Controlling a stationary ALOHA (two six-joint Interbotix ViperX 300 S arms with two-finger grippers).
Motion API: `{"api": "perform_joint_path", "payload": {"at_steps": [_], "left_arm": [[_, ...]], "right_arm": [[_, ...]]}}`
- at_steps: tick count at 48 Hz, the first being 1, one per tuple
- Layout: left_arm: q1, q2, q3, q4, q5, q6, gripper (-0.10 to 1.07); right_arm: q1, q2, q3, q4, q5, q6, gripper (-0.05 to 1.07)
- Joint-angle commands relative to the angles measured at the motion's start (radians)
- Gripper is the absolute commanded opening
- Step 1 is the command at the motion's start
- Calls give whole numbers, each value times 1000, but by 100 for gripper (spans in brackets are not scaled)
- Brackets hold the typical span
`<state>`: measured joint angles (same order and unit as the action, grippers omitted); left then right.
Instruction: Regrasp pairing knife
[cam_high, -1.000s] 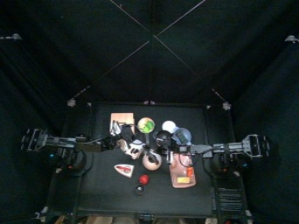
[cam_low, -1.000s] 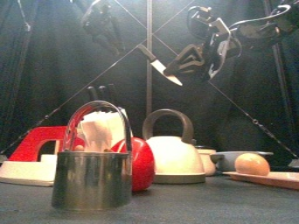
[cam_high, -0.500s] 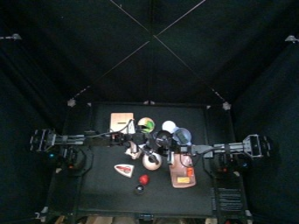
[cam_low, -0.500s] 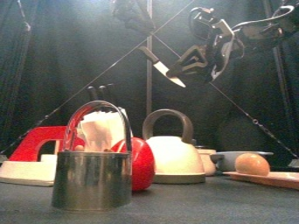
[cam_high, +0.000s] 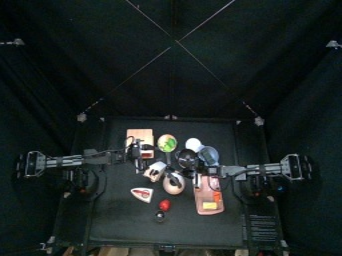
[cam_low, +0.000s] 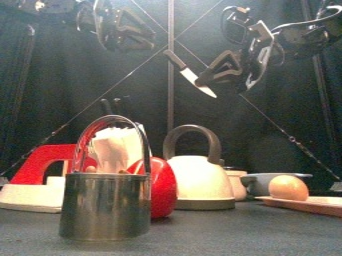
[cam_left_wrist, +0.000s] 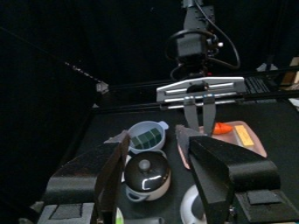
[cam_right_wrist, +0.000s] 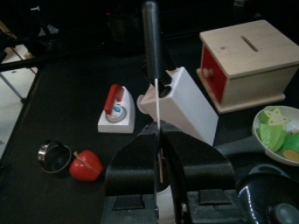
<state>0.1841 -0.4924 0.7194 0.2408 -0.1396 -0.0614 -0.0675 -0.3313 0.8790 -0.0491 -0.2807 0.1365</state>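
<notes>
Holding knife (cam_low: 197, 78) aloft: right fingers (cam_right_wrist: 142, 156) | black table (cam_high: 120, 215) | curtains (cam_high: 54, 90)

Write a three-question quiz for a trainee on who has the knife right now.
1. True or false: the left claw is shut on the paring knife.
2. Where is the paring knife? A) flat on the table. B) in the air, gripped by the right claw. C) inside the metal cup.
3. Fill in: in the front view, the paring knife hangs ____ the white kettle.

Key: 1 false, since its jaws stand wide apart; 2 B; 3 above.
</notes>
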Motion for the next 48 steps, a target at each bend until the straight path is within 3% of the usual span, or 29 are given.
{"api": "perform_joint_path", "payload": {"at_steps": [1, 8, 21, 29, 48], "left_arm": [[0, -9, 46, -32, -63, 2, 85], [-14, -8, 95, -77, -87, 2, 85], [-112, 37, 104, -83, -155, 2, 85], [-124, 118, 92, -84, -247, 2, 85], [-121, 215, 32, -95, -265, 2, 84]], "right_arm": [[0, -12, -14, -21, -3, 3, 39], [3, -2, -20, -55, -3, 8, 39], [0, 9, -29, -57, -5, 6, 39], [3, 18, -34, -58, -3, 6, 39], [3, 20, -35, -58, -5, 5, 39]]}}
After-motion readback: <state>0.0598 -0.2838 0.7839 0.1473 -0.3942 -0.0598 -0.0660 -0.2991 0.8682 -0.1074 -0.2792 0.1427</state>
